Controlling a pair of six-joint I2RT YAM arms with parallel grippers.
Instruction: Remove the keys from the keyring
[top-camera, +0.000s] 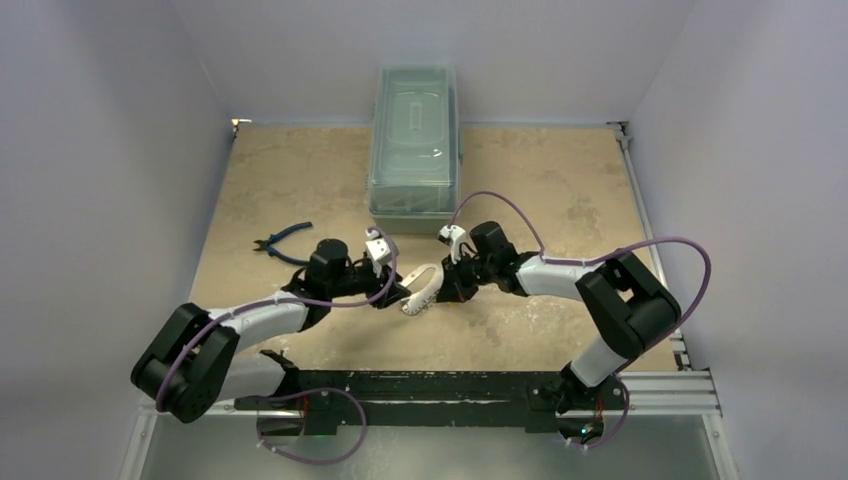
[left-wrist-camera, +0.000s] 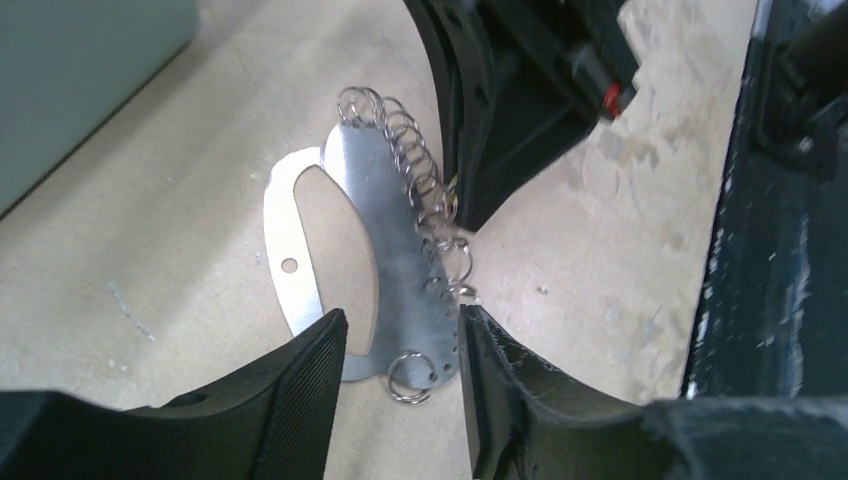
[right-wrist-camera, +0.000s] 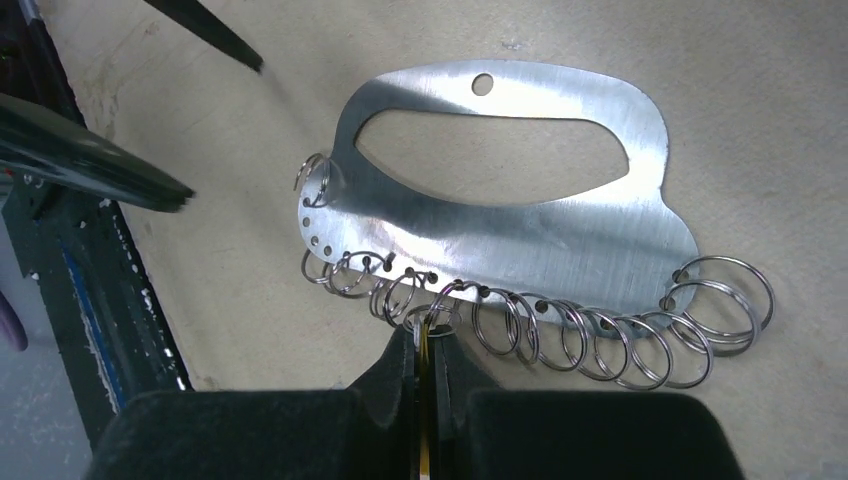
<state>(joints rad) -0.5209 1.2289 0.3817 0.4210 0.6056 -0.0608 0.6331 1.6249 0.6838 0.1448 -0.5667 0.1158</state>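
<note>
While the right pincer (right-wrist-camera: 425, 355) clenches a yellow key (right-wrist-camera: 428, 342) on the keyring (right-wrist-camera: 560, 240), the left pincer (left-wrist-camera: 402, 330) straddles it half open.

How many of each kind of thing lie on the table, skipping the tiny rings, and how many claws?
Keyring: 1
Blue-handled pliers: 1
Plastic box: 1
Claws: 2, the left claw and the right claw
Total: 5
</note>
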